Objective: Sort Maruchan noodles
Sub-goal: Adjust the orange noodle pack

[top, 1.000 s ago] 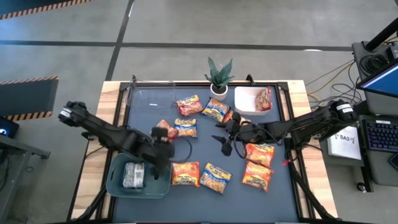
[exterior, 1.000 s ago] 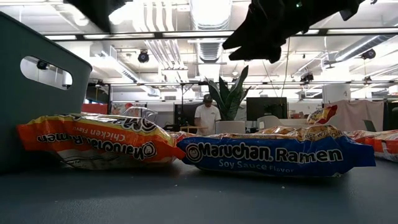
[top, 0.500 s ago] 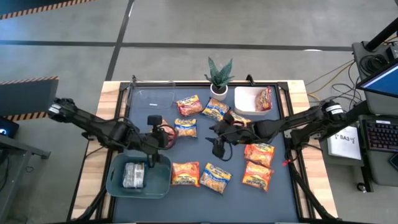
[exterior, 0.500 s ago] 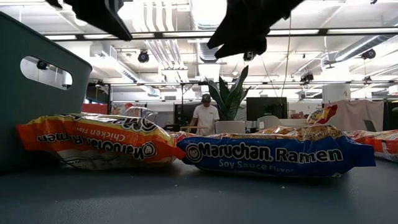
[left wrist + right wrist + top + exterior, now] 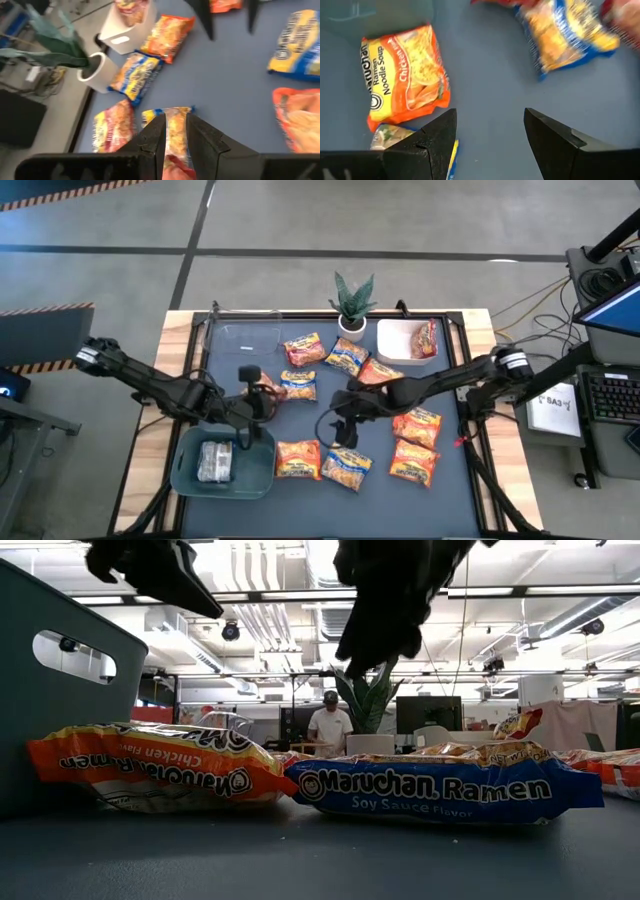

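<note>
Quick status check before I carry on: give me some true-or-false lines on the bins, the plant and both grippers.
1. The teal bin holds a silvery packet. True.
2. The white bin is empty. False: a red packet lies in it.
3. The right gripper is open, holding nothing. True.
4. The potted plant has tipped over. False: it stands upright.
5. The left gripper is over the white bin. False: it is near the teal bin.

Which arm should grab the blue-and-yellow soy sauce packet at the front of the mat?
Right, probably. The right gripper hangs open just above the soy sauce packet. The left gripper is farther back, near the red packet, with its fingers nearly closed.
</note>
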Motion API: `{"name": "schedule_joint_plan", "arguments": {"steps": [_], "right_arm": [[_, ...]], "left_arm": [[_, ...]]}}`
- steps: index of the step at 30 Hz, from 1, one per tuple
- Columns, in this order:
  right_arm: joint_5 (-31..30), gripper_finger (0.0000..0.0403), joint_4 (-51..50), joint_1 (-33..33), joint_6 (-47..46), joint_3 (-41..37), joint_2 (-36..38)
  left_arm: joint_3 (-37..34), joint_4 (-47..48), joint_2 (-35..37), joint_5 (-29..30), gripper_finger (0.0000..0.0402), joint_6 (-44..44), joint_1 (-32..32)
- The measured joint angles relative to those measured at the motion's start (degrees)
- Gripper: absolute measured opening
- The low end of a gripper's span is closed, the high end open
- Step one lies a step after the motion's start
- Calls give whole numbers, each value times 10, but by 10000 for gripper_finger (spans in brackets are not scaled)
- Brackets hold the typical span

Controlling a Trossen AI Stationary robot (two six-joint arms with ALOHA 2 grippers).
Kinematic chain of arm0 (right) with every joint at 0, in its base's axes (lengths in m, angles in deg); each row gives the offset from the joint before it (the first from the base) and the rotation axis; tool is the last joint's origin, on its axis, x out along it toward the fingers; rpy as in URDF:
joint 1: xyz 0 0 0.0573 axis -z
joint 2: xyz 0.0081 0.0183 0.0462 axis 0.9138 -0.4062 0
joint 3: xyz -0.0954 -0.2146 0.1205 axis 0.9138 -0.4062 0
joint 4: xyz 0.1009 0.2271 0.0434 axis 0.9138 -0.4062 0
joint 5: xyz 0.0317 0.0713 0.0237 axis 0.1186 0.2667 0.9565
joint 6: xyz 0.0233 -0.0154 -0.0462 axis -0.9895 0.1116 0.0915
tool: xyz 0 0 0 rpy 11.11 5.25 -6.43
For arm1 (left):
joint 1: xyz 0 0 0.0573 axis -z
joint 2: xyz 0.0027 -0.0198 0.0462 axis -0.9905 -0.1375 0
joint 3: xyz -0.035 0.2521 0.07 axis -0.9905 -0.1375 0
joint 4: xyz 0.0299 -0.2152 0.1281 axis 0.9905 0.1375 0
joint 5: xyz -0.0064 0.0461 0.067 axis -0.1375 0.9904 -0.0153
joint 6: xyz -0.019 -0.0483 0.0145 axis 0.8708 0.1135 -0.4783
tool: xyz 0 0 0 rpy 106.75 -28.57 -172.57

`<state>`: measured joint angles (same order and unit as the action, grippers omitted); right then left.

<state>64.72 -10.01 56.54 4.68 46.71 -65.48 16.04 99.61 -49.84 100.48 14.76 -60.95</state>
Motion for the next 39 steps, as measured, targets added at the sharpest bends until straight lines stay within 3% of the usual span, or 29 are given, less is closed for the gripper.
{"name": "schedule_joint_plan", "arguments": {"steps": [8,31,39], "right_arm": [[25,219,42,-4,-30,0,-72],[116,219,343,-1,31,0,-209],[146,219,367,9,8,-1,-228]], "left_arm": [[0,-1,-2,16,56,5,0],[0,-6,-2,15,56,35,0],[0,-6,-2,15,56,37,0]]}}
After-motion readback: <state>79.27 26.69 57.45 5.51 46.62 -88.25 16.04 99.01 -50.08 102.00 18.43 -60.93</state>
